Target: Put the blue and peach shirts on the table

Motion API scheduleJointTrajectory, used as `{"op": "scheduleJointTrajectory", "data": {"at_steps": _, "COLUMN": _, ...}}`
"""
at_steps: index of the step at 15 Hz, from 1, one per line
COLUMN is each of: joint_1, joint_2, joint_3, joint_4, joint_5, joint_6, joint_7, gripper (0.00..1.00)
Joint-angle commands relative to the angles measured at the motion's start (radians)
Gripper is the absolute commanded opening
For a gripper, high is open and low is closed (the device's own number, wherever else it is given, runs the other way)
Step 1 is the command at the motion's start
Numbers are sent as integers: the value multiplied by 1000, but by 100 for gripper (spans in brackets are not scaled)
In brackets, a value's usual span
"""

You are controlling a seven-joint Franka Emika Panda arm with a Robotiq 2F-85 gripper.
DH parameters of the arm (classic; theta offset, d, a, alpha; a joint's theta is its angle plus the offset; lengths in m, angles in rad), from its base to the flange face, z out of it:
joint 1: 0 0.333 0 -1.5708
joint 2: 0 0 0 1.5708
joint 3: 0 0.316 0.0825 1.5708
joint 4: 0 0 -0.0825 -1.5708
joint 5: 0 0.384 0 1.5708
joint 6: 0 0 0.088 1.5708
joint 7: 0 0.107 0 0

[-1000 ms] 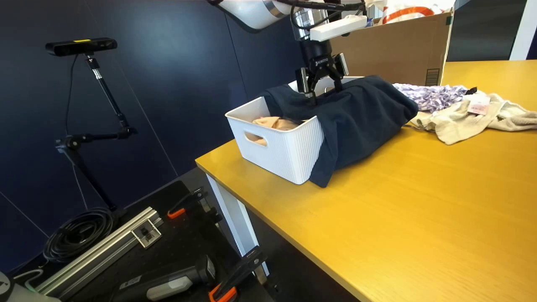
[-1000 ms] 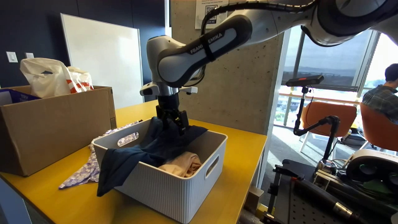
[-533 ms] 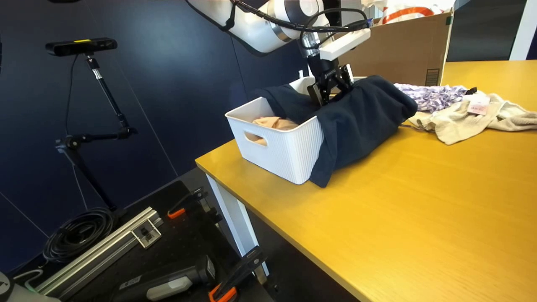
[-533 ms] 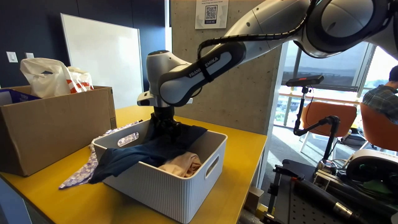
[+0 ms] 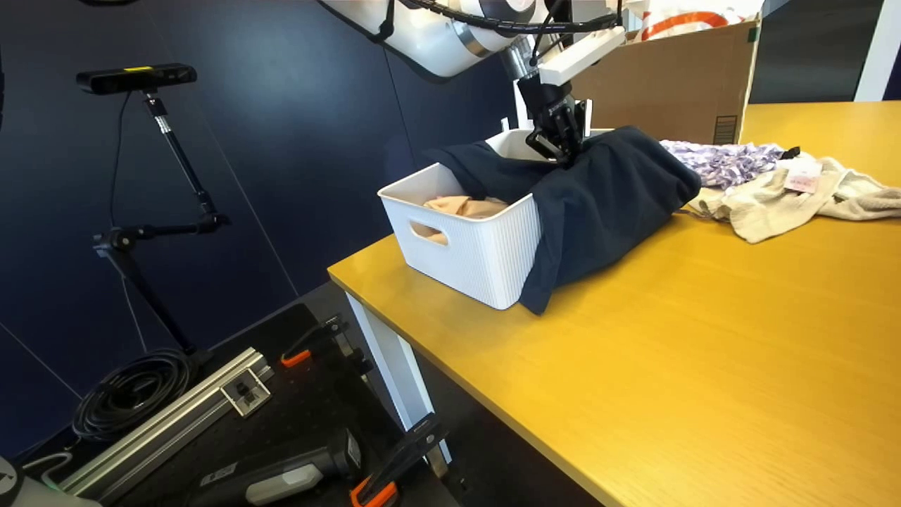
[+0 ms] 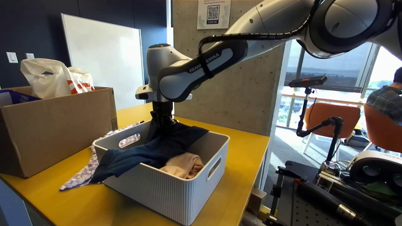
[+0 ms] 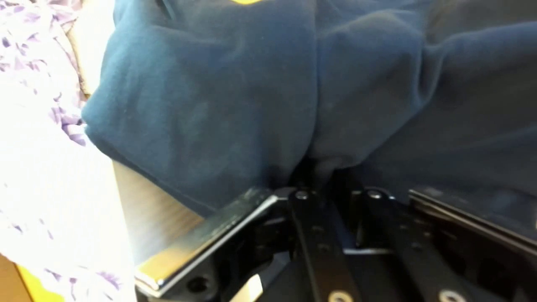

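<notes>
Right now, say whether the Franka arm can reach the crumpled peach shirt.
Probably not yet: the black claw looks closed on the dark blue cloth shirt, though the peach shirt shows partly uncovered in the ribbed white bin.

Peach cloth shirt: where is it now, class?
In an exterior view, the crumpled peach cloth shirt lies inside the white ribbed plastic bin, in its near corner, left of a handle slot and beside the dark blue cloth shirt.
</notes>
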Motion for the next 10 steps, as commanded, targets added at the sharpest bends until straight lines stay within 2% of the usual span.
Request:
{"op": "scheduleJointTrajectory", "data": {"at_steps": 1, "joint_1": 0, "joint_2": -10, "joint_3": -8, "joint_4": 41, "joint_5": 25, "joint_6": -18, "joint_7": 3, "gripper": 0}}
{"op": "scheduleJointTrajectory", "data": {"at_steps": 5, "joint_1": 7, "joint_2": -53, "joint_3": -11, "joint_4": 76, "joint_5": 36, "joint_6": -53, "joint_7": 39, "gripper": 1}}
{"op": "scheduleJointTrajectory", "data": {"at_steps": 10, "joint_1": 15, "joint_2": -178, "joint_3": -36, "joint_4": 66, "joint_5": 19, "joint_6": -102, "joint_7": 127, "gripper": 1}}
